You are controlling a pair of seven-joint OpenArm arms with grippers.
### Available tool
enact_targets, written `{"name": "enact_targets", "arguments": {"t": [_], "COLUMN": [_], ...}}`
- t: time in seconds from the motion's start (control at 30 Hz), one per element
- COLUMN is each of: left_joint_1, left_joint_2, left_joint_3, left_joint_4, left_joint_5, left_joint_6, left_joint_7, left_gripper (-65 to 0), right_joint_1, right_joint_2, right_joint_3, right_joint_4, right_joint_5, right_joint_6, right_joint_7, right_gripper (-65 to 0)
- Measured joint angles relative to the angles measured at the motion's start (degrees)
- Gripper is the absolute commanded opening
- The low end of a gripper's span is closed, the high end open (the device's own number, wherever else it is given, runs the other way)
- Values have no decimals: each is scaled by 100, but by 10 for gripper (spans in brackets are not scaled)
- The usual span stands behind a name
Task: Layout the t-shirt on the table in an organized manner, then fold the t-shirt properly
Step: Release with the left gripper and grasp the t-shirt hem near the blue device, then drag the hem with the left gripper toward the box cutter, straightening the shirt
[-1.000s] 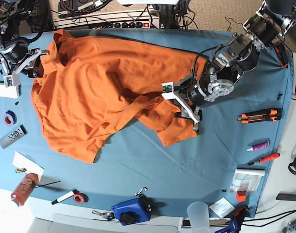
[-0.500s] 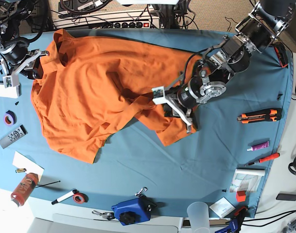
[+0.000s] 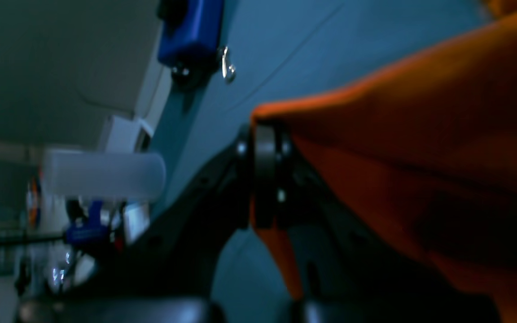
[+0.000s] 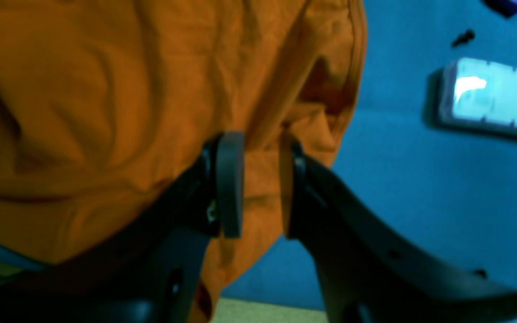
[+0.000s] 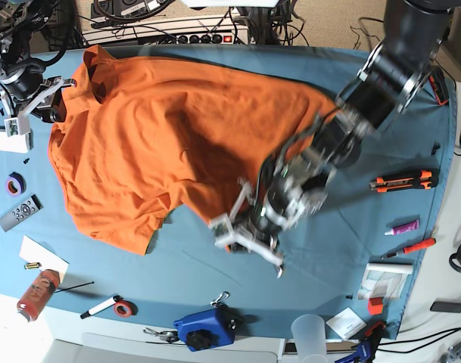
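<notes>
Far left of the base view, the right pincer [image 5: 39,102] sits at the upper left corner of the tabletop [image 5: 215,272], well above the sleeve edge of the t-shirt [image 5: 154,136]. In its wrist view the two fingers [image 4: 230,184] stand a bit apart with a fold of orange fabric running up between them, but it isn't holding the shirt. A pale remote-like thing [image 4: 492,101] lies on the blue cloth just beside that sleeve.

The shirt itself covers the upper left and middle of the tabletop, bunched and wrinkled, with one part stretched down toward the center.

Moving right, the left pincer [image 5: 249,231] is low in the middle of the frame, motion-blurred, at the end of that stretched part. Its wrist view shows the tips pressed together on an orange edge [image 3: 375,148], so it's pinched shut on the shirt.

Along the bottom edge there's a blue tape measure [image 5: 206,329] and a clear plastic cup [image 5: 309,336]. Over on the right side lie an orange-black utility knife [image 5: 404,180] and a red marker [image 5: 412,247].
</notes>
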Motion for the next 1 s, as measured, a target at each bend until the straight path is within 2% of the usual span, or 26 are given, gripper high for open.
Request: {"name": "enact_targets", "arguments": {"t": [0.07,0.13,0.2,0.33,0.43,0.47,0.53,0.6,0.63,0.7,0.77,0.87,1.0], "left_joint_1": [-396,-737,-1082,-1613,-1753,-1746,-1685,-1617,-1596,-1578,-1582,-1591,-1572], "left_joint_2": [225,376,476,656,745,739,721,713,713,721,730,710,645], "left_joint_3": [4,4,4,-4,-4,-4,-4,-4,-4,-4,-4,-4,-4], "left_joint_4": [-754,-1338,-1731,-2262,-2514,-2522,-2531,-2542,-2542,-2542,-2535,-2385,-1915], "left_joint_5": [-15,33,35,50,-219,-310,-354,-354,-352,-367,-369,-372,-411], "left_joint_6": [140,575,778,763,566,542,557,804,881,1152,1576,2046,2004], "left_joint_7": [-101,-350,-457,-647,-728,-721,-654,-636,-634,-610,-404,621,1753], "left_gripper": [-650,-650,-650,-650,-650,-606,-451,-334,-309,-307,-307,-326,-372], "right_joint_1": [0,0,0,-2,-2,-2,-2,-2,-2,-2,-4,-2,-4], "right_joint_2": [-2,-2,-2,-4,-4,-4,-4,-4,-4,-4,-4,-7,-7], "right_joint_3": [0,0,0,0,0,0,0,0,0,0,0,0,0], "right_joint_4": [0,0,0,0,0,0,0,0,0,0,0,0,0], "right_joint_5": [2,4,-4,2,2,0,4,4,2,0,4,4,2], "right_joint_6": [0,0,0,0,0,0,0,0,-2,0,0,0,-2], "right_joint_7": [0,2,0,4,28,44,46,46,46,46,72,90,157], "right_gripper": [-507,-507,-507,-507,-507,-507,-507,-507,-507,-507,-507,-507,-507]}}
